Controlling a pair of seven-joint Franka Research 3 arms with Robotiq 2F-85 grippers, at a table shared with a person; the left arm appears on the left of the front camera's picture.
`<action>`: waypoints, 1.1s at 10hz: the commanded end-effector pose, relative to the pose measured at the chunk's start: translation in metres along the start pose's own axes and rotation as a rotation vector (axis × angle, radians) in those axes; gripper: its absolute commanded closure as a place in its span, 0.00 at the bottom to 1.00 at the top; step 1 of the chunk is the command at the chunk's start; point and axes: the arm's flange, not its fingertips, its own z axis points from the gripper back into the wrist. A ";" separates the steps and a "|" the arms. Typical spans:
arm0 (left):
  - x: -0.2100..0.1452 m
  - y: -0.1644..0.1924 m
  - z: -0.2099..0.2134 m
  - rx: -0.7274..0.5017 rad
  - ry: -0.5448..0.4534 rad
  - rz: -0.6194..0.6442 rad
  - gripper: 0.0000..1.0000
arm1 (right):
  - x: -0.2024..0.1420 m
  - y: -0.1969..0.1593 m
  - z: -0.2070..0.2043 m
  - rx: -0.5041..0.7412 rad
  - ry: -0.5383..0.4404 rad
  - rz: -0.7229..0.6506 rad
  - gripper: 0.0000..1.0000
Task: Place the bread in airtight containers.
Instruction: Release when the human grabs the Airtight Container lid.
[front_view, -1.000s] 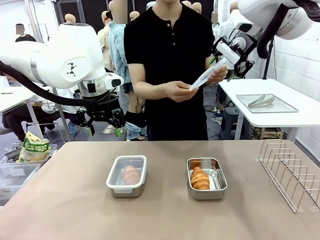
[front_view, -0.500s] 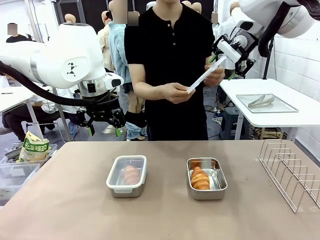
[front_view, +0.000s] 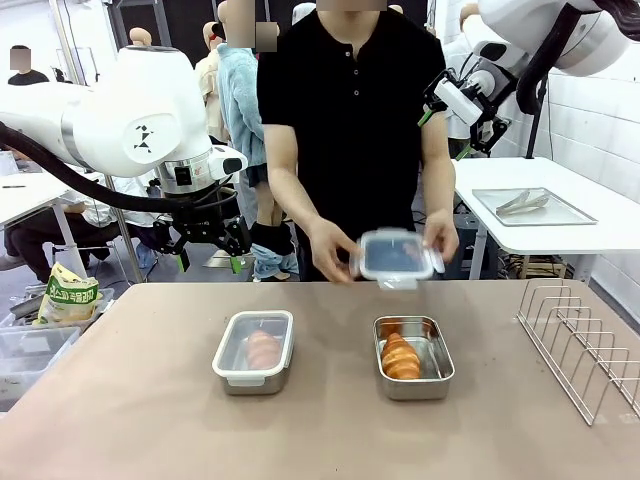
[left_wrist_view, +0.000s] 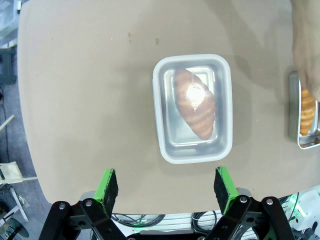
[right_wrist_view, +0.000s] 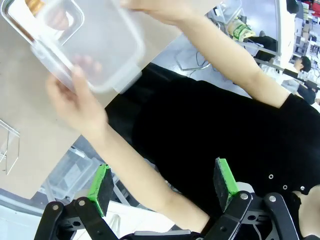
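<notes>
Front view: a person's hands (front_view: 440, 238) hold a clear lid (front_view: 395, 255) above the open steel container (front_view: 413, 357) holding a croissant (front_view: 400, 356); the lidded container (front_view: 254, 351) holds the other croissant (front_view: 262, 348). Left gripper (left_wrist_view: 167, 184) and right gripper (right_wrist_view: 162, 182) hang aloft, jaws spread, empty. Korean writing on the snack bag at left.

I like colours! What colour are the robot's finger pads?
Bright green pads, clearest in the left wrist view.

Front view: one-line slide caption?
Person lowers a clear lid toward the open container holding a croissant; the other container is already lidded, both pincers open and raised.
</notes>
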 end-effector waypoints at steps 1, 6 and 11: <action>-0.001 0.002 0.002 -0.001 -0.001 0.001 0.00 | 0.000 0.001 -0.002 -0.020 0.000 -0.003 0.00; -0.001 0.002 0.002 -0.001 -0.001 0.001 0.00 | 0.000 0.001 -0.002 -0.020 0.000 -0.003 0.00; -0.001 0.002 0.002 -0.001 -0.001 0.001 0.00 | 0.000 0.001 -0.002 -0.020 0.000 -0.003 0.00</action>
